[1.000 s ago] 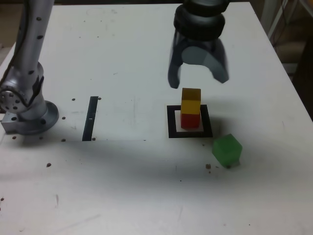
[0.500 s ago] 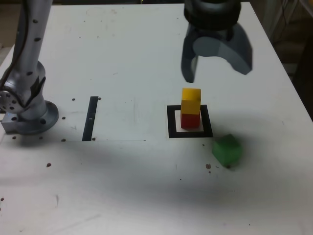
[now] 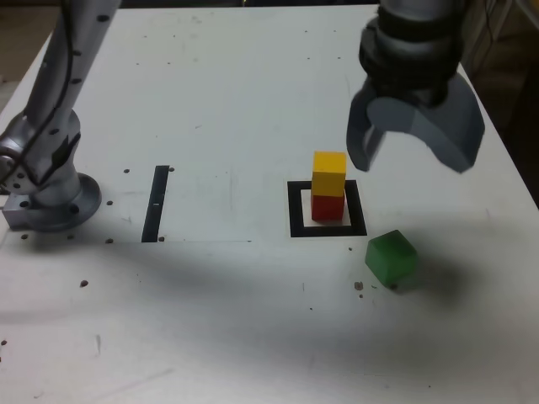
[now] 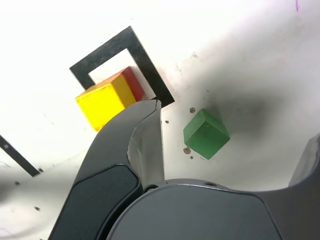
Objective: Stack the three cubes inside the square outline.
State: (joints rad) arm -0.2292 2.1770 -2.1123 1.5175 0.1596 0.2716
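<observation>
- Gripper (image 3: 410, 158), upper right of exterior view: smooth grey curved jaws spread wide, nothing between them, hanging above table.
- Yellow cube (image 3: 329, 172) stacked flush on red cube (image 3: 328, 207), centre of exterior view, inside thick black square outline (image 3: 295, 210); matte, sharp-edged.
- Green cube (image 3: 391, 257) lower right of outline, apart, flat on the table, turned at an angle.
- White table (image 3: 210, 320), scuffed and speckled.
</observation>
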